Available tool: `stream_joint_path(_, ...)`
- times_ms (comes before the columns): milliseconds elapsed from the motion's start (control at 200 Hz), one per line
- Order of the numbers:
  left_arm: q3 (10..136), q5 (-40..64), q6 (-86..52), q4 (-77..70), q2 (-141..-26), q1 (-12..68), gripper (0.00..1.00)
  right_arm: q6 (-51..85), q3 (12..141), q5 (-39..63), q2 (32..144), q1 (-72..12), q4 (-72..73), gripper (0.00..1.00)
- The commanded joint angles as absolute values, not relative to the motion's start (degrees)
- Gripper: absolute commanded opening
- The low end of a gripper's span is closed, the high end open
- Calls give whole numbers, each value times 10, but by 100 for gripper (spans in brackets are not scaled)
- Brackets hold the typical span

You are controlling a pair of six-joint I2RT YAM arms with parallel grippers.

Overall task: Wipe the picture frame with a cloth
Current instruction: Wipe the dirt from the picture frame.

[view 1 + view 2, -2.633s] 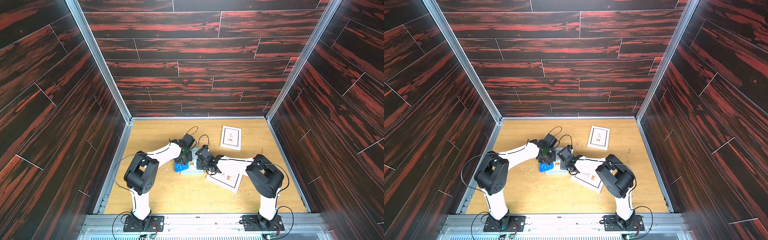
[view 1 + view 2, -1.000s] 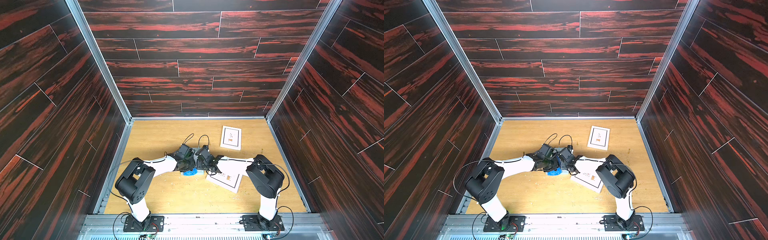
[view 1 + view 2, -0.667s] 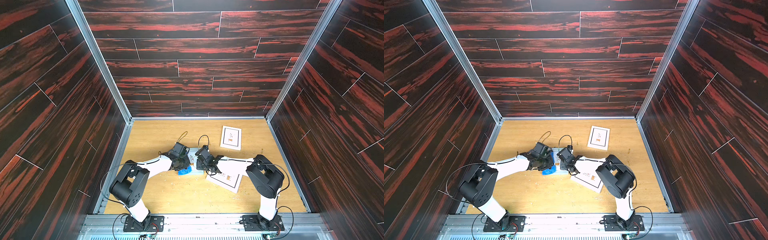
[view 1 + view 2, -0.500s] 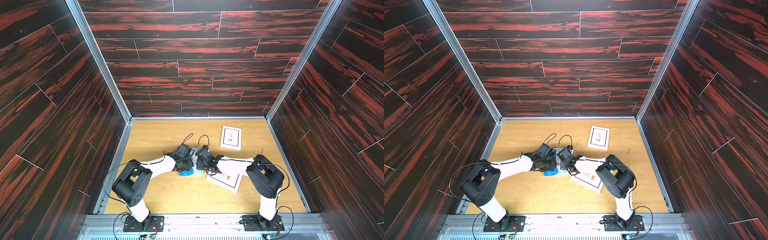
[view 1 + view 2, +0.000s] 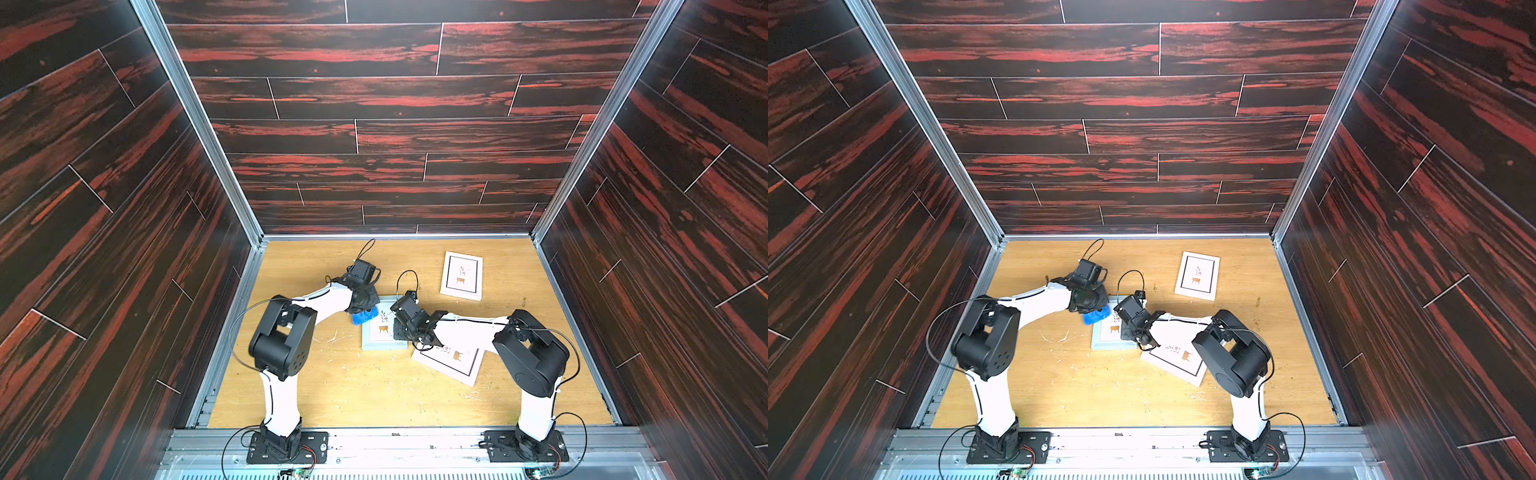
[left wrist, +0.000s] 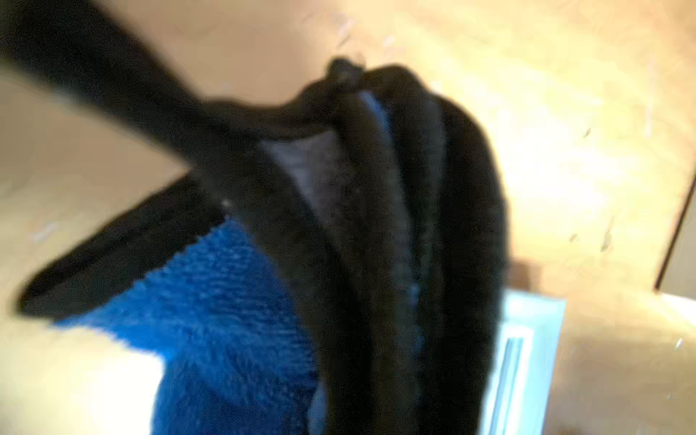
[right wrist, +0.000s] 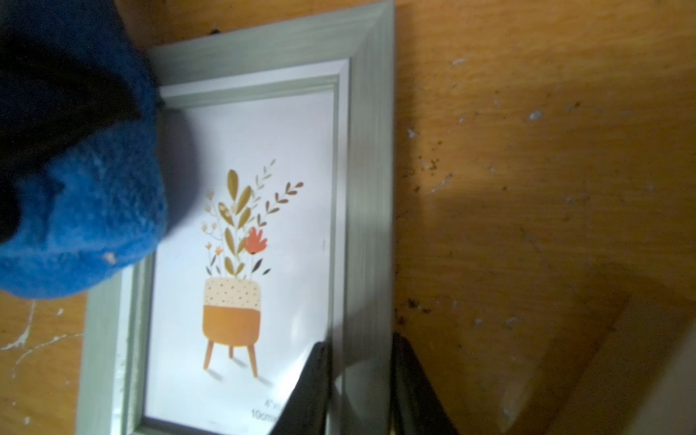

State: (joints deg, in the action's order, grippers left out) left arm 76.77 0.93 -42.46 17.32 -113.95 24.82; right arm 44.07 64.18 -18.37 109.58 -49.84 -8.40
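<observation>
A pale green picture frame with a potted-plant print lies flat mid-table; it also shows in the right wrist view. The blue cloth is bunched on the frame's far left corner, and my left gripper is shut on it from above. In the left wrist view the cloth and its black trim fill the picture and hide the fingers. My right gripper is shut on the frame's right border, one finger on the glass side and one outside; in both top views it sits at the frame's right edge.
A white framed print lies at the back right. Another white print lies tilted under my right forearm, just right of the green frame. Dark wood-pattern walls close in the table on three sides. White scuff marks dot the wood left of the frame.
My left gripper has carried the cloth from the frame's near part toward its far left corner, uncovering the print. The right gripper and the frame have stayed put.
</observation>
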Motion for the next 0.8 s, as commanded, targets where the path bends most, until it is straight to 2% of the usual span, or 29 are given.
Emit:
stream_joint_path(0, 811, 38, -417, 191, -1189, 269, 0, 440, 628, -168, 1098, -503, -121, 0)
stream_joint_path(145, 831, 36, -415, 204, -1200, 285, 0, 438, 635, -169, 1103, -504, -125, 0)
stream_joint_path(376, 765, 30, -405, 176, -1157, 236, 0, 438, 629, -169, 1103, -504, -122, 0)
stream_joint_path(621, 853, 68, -413, 206, -1224, 295, 0, 437, 645, -163, 1112, -505, -124, 0)
stream_joint_path(797, 791, 46, -399, 213, -1177, 252, 0, 437, 640, -176, 1106, -505, -135, 0)
